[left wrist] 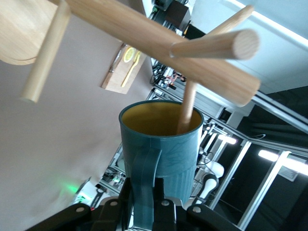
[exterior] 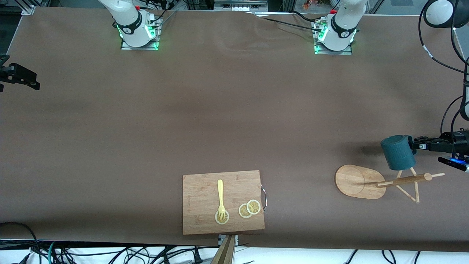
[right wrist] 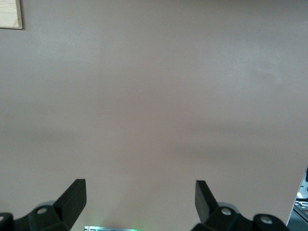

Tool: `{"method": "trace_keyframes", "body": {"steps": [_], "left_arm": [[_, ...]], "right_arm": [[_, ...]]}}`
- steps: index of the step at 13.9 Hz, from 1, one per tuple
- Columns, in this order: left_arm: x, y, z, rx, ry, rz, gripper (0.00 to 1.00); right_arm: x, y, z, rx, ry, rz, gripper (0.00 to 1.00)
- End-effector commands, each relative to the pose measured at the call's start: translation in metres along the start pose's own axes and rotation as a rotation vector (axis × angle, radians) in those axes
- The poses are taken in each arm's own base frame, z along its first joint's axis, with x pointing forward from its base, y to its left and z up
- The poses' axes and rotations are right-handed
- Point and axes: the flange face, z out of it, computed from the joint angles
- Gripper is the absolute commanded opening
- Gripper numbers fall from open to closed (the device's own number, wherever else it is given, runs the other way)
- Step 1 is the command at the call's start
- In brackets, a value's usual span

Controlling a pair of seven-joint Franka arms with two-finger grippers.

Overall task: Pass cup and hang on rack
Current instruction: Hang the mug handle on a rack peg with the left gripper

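Left wrist view: left gripper [left wrist: 144,204] clamps the dark teal ribbed cup [left wrist: 161,149] by its handle, a light wooden rack [left wrist: 159,45] peg inside its mouth. Right gripper [right wrist: 140,199] waits, fingers spread wide, empty.

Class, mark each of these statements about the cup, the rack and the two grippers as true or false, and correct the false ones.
1. The left gripper grips the cup by its handle. True.
2. The cup stands on the cutting board. False: it is in the air at the rack.
3. A peg of the rack reaches into the cup. True.
4. The right gripper holds a fork. False: it is open and empty; the fork lies on the cutting board.
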Motion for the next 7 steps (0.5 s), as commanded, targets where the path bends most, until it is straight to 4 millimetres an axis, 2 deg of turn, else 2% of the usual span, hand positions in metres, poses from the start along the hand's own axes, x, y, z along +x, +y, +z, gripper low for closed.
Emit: {"method": "trace_keyframes", "body": {"steps": [1,6,7], "left_arm": [[0.007,0.008,-0.008,-0.028,0.018,-0.001,0.00],[0.015,0.012,-0.014,-0.014,0.041,0.027,0.00],[0.018,0.005,-0.016,-0.019,0.042,0.025,0.00]], "right_arm": [[0.001,0.001,-0.003,0.018,0.010,-0.002,1.00],[0.000,0.003,-0.003,0.018,0.010,0.005,1.00],[0.000,0.003,-0.003,0.017,0.010,0.009,1.00]]}}
